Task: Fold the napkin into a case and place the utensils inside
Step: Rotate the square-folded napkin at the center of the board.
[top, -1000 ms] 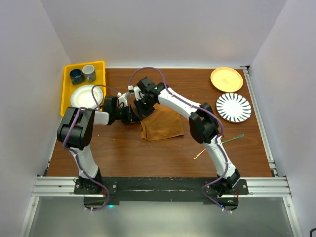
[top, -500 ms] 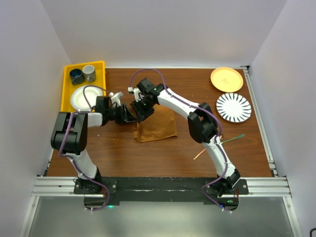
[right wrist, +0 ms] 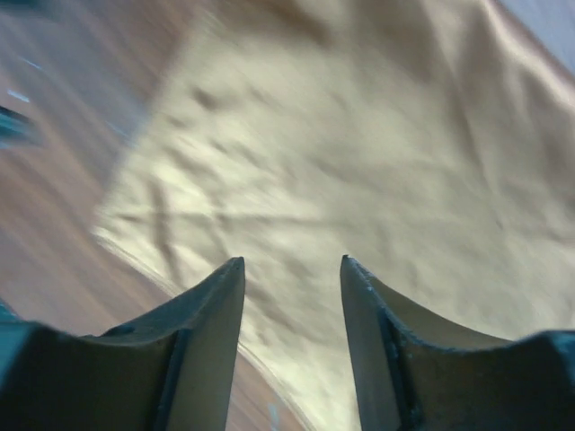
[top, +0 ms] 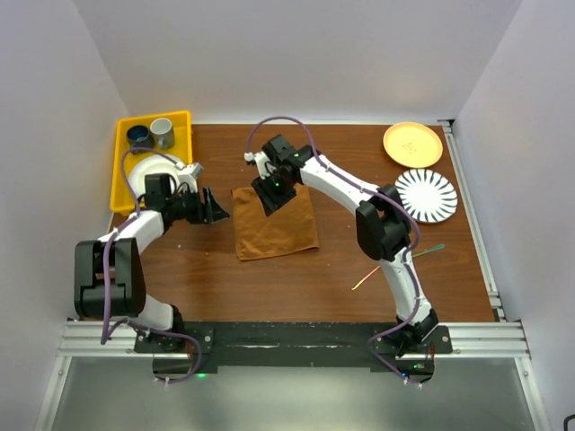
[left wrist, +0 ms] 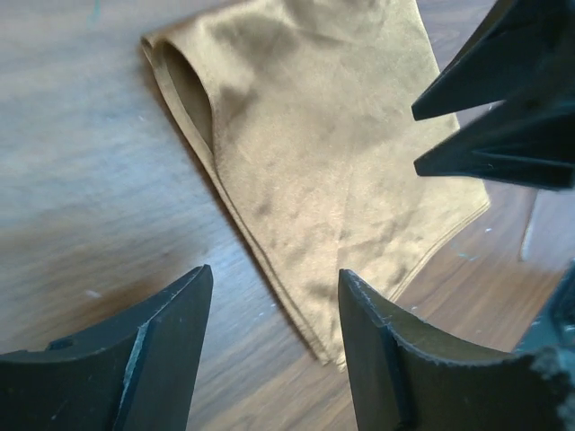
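Wood-grain tabletop (top: 449, 269) holds your soft, creased rust-brown napkin (top: 274, 224), folded rectangular at centre, with left fingers (left wrist: 153, 359) spread empty at its 9 o'clock and right fingers (right wrist: 207, 350) spread above its 12 o'clock edge.

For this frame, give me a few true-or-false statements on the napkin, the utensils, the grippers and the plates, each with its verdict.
1. The napkin lies folded on the table, and neither gripper grips it. True.
2. The utensils are tucked inside the napkin. False: they lie on the bare table off to the right, apart from the cloth.
3. The left gripper is open. True.
4. The right gripper is shut on a utensil. False: it is open with nothing between its fingers, above the napkin.
5. The striped plate sits in the yellow tray. False: it is on the table at the far right, beside the yellow plate.
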You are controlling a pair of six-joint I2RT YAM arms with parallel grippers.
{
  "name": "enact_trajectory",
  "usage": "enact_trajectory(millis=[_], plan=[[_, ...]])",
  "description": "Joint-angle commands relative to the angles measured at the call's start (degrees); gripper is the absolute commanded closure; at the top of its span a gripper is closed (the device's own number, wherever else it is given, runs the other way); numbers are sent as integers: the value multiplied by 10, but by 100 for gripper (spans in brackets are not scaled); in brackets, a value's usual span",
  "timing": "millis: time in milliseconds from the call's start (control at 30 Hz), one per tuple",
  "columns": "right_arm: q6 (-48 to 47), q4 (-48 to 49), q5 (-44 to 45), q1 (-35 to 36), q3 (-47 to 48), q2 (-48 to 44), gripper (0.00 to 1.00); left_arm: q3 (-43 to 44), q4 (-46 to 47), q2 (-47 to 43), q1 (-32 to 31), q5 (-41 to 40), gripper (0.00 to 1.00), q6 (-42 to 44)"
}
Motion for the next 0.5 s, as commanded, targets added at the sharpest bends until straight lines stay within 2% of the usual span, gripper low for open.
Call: enact_trajectory(millis=[0,33,133,233,267,333,400,467], plan=[[-52,-26,57,2,-70,-22,52,65,-43,-27,7,0,37,137],[-59,-26,61,0,-82,-24,52,79,-67,-26,7,6,37,190],[-92,-16,78,-7,-135,-38,53,113,-86,-29,7,3,35,277],[-142,5,96,-33,-190,-56,53,121,-70,-36,6,-4,21,327],[-168,8,90,-43,-204,-59,53,127,-62,-33,7,-1,20,335],[-184,11,84,-79,-204,-63,52,146,-74,-6,-4,17,19,370],[-207,-7,36,-112,-174,-67,48,192,-106,38,-25,2,20,386],[-217,-22,18,-122,-135,-72,45,227,-109,66,-68,-17,21,381]])
